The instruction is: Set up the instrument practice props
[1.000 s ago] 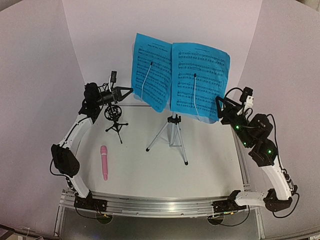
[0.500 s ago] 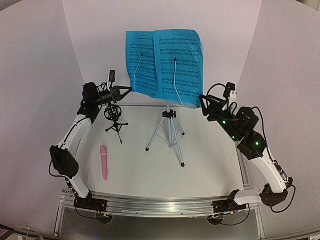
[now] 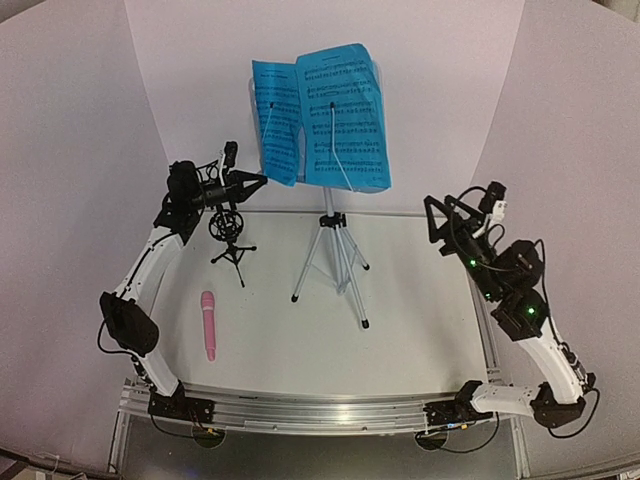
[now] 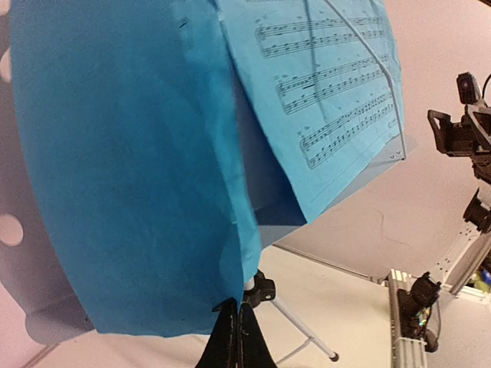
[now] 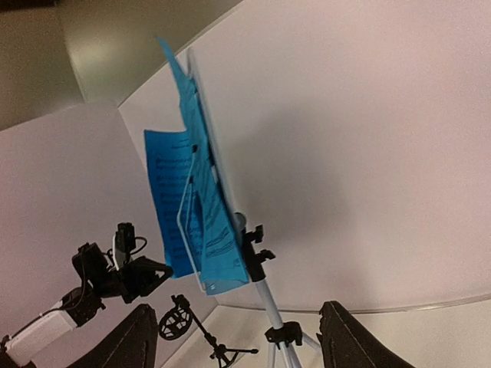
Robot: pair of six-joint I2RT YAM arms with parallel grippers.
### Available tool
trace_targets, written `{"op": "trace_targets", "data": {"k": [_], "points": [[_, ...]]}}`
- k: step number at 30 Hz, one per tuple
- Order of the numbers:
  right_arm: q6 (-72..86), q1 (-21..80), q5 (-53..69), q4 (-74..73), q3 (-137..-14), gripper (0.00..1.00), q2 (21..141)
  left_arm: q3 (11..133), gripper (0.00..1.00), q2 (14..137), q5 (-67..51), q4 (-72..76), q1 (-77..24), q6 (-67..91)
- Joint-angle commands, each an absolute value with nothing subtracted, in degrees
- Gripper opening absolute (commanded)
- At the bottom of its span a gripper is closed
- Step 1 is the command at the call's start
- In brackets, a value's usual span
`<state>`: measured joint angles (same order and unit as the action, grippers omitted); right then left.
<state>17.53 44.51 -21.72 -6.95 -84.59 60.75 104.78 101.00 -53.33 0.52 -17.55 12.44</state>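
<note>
Left end effector, top view: fully closed at the lower left corner of the sheet-music pages on the music stand. Right end effector sits right of the stand, wide open, empty. Mic mount and pink microphone are on the bench left of the stand.

Left wrist: closed tips meet the pages' bottom edge, can't tell if they grip it.

Right wrist: fingers spread wide, stand beyond them.

Blue pages hide most of the stand desk, both cut off by frame edges
</note>
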Motion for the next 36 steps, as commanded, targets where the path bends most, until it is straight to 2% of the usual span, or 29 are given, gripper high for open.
{"op": "trace_targets", "data": {"k": [1, 6, 9, 12, 16, 23, 28, 36], "points": [[15.2, 44.6, -10.4, 1.3, -85.3, 0.71, 71.5, 113.7, 0.00, 103.5, -49.9, -6.8, -17.7, -4.5], [21.3, 44.6, -17.7, 1.7, -81.6, 0.71, 77.9, 120.9, 0.00, 108.5, -44.0, -10.5, -16.8, -9.3], [19.6, 44.6, -19.1, 1.8, -79.9, 0.72, 86.9, 122.0, 0.00, 110.6, -40.0, -8.7, -16.6, -10.4], [16.6, 44.6, -20.9, -6.4, -87.8, 0.74, 98.0, 125.5, 0.00, 113.7, -38.4, -10.2, -15.2, -9.3], [15.6, 44.2, -23.1, -12.3, -94.6, 0.76, 107.2, 123.7, 0.00, 114.3, -36.8, -7.9, -13.8, -8.6], [16.4, 42.7, -23.5, -13.2, -97.4, 0.76, 113.2, 122.1, 0.00, 115.7, -37.5, -7.4, -11.5, -8.9], [17.9, 39.2, -19.1, -14.7, -98.8, 0.72, 116.0, 121.6, 0.00, 117.2, -36.6, -6.3, -9.2, -7.8], [17.4, 38.2, -12.7, -15.8, -106.1, 0.73, 117.2, 118.0, 0.00, 114.5, -35.7, -9.4, -6.9, -6.2]]}}
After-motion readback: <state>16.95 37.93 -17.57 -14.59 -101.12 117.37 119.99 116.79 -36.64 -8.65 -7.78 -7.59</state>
